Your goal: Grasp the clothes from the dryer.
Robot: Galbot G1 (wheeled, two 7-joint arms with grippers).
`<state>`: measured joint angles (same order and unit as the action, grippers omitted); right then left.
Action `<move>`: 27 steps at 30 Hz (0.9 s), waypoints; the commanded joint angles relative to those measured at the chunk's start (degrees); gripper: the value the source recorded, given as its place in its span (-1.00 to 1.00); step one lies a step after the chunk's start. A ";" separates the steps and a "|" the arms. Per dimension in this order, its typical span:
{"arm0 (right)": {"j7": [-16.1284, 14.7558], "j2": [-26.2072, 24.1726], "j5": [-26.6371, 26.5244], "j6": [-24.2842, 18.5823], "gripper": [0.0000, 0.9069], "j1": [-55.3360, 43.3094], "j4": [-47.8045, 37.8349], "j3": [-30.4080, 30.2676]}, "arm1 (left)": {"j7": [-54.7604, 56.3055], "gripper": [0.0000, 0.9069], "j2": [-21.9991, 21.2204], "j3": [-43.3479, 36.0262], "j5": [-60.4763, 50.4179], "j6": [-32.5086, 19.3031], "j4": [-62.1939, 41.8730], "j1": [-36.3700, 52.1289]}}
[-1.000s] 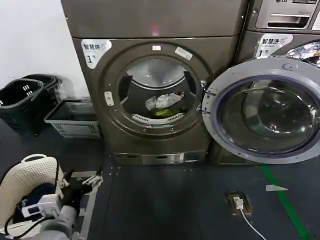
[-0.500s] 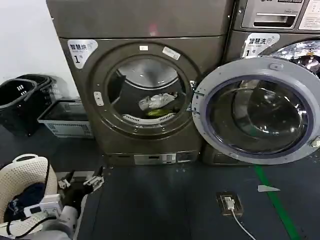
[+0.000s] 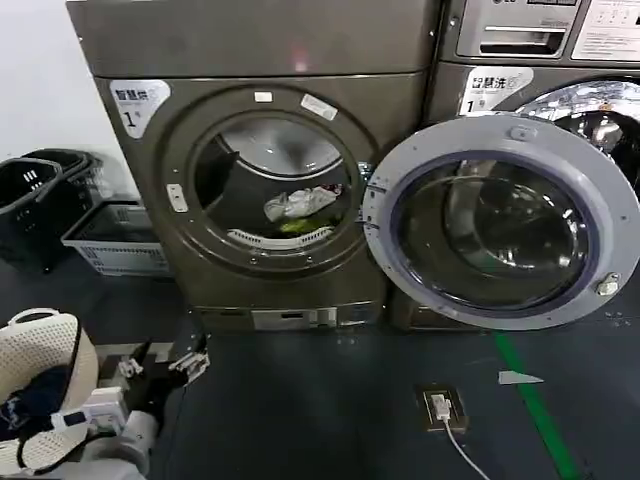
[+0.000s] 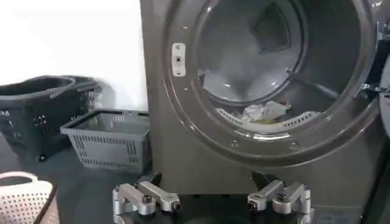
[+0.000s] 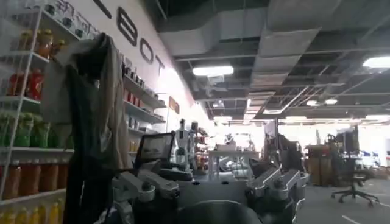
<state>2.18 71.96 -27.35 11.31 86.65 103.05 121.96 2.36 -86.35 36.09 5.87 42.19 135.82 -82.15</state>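
Lying low in the dark drum, the clothes (image 3: 297, 207) rest on the perforated lip at the bottom of the round opening of the dryer (image 3: 260, 180): a whitish-grey piece on top and a yellow-green piece under it. The porthole door (image 3: 500, 222) is swung fully open to the right and covers the front of the neighbouring machine (image 3: 540, 60). The left gripper (image 3: 160, 362) is low near the floor, in front of the dryer and to the left of the opening, well apart from the clothes; its jaws are spread wide with nothing between them. Beside it stands a white perforated basket (image 3: 45, 345) with dark fabric inside. A grey crate (image 3: 105, 240) and a black basket (image 3: 30, 205) stand by the wall left of the dryer. The right gripper (image 5: 210, 189) faces a room with shelves of bottles (image 5: 24, 122) and a hanging garment (image 5: 91, 109), its jaws also spread wide and empty.
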 commanded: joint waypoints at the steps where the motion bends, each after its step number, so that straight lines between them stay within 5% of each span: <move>1: 0.47 -0.02 0.17 -0.88 1.00 0.01 -0.03 -0.19 | -0.03 1.00 0.02 -0.08 -0.05 2.81 0.04 -0.04; 27: 1.90 -0.22 -2.46 -2.35 1.00 -0.06 -0.35 0.60 | -0.20 1.00 -0.01 -0.53 -0.44 2.81 -0.35 -0.04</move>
<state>3.99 71.79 -29.65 9.14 86.57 102.58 122.54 2.19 -86.39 35.56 5.13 42.19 135.38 -82.18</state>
